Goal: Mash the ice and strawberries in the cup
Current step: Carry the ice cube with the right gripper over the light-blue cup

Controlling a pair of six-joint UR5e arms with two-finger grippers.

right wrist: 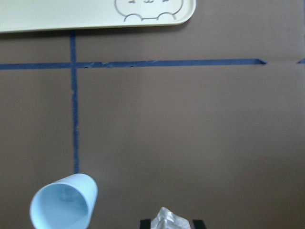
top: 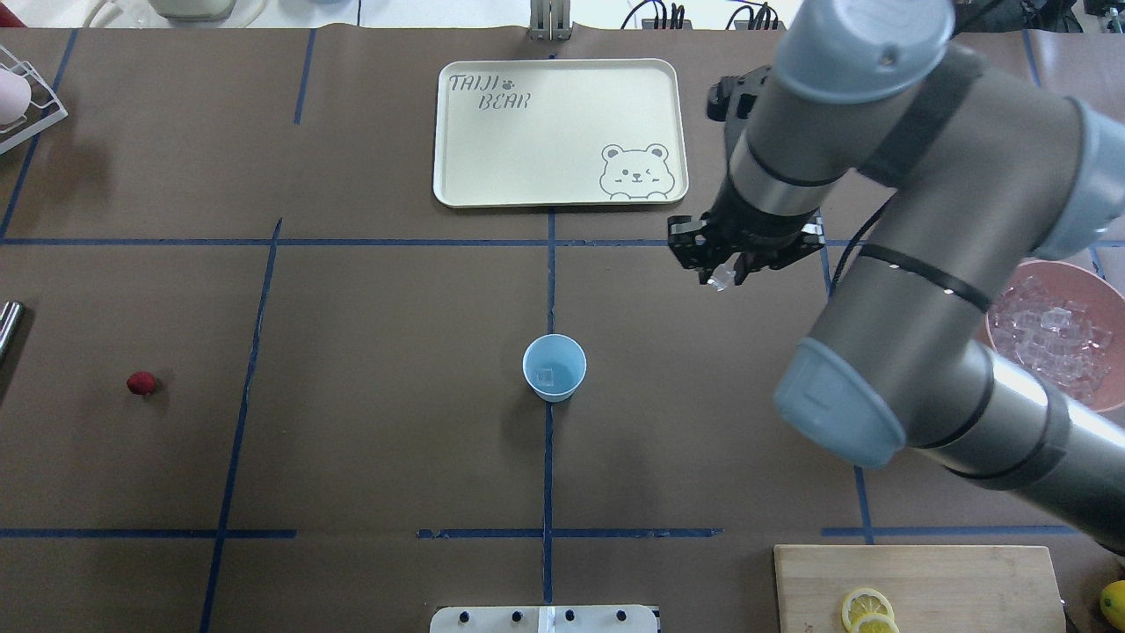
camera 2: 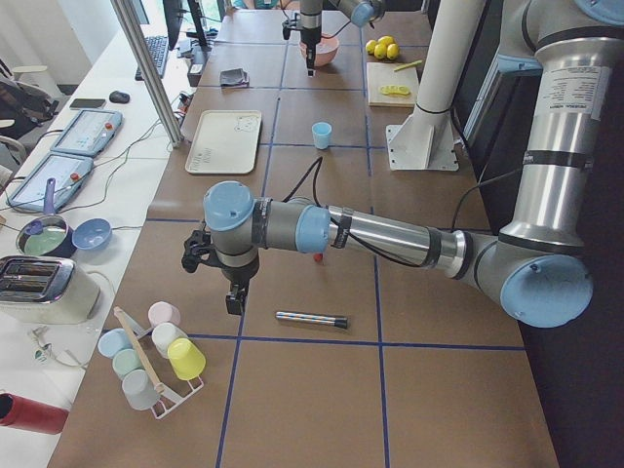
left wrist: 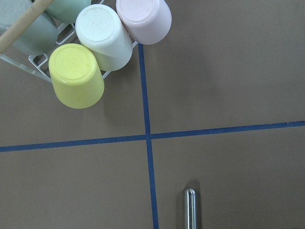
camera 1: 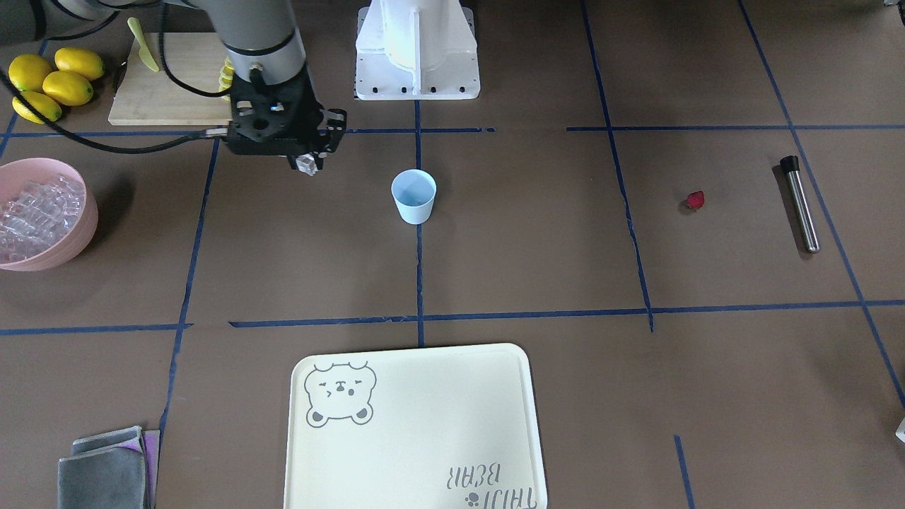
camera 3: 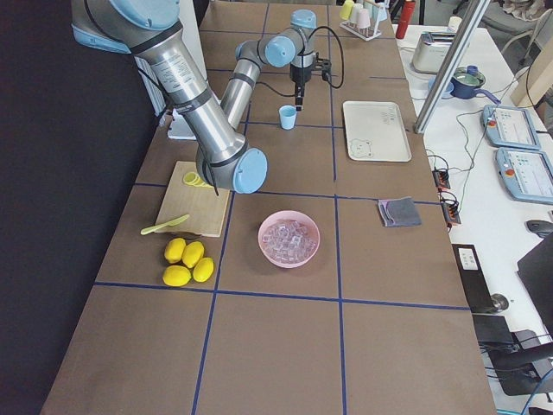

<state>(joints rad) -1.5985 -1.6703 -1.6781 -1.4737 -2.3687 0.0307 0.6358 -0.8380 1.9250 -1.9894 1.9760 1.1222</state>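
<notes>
The light blue cup [top: 554, 367] stands upright at the table's centre, also in the front view [camera 1: 413, 196], with one clear ice cube [top: 545, 377] inside. My right gripper [top: 721, 277] is shut on another ice cube [camera 1: 309, 165] and holds it above the table, between the pink bowl and the cup, apart from both. In the right wrist view that cube [right wrist: 170, 220] is at the bottom edge and the cup [right wrist: 64, 202] at lower left. The strawberry [top: 141, 382] lies alone on the robot's far left. My left gripper [camera 2: 235, 297] hangs over the table near it; I cannot tell whether it is open or shut.
A pink bowl [top: 1109, 290] of ice stands at the right. A steel muddler [camera 1: 802, 205] lies beyond the strawberry. A cream tray [top: 558, 132] is at the far side. A cutting board [top: 923, 585] with lemon slices, lemons [camera 1: 53, 81], a grey cloth [camera 1: 106, 470] and a cup rack [left wrist: 95, 47] stand around.
</notes>
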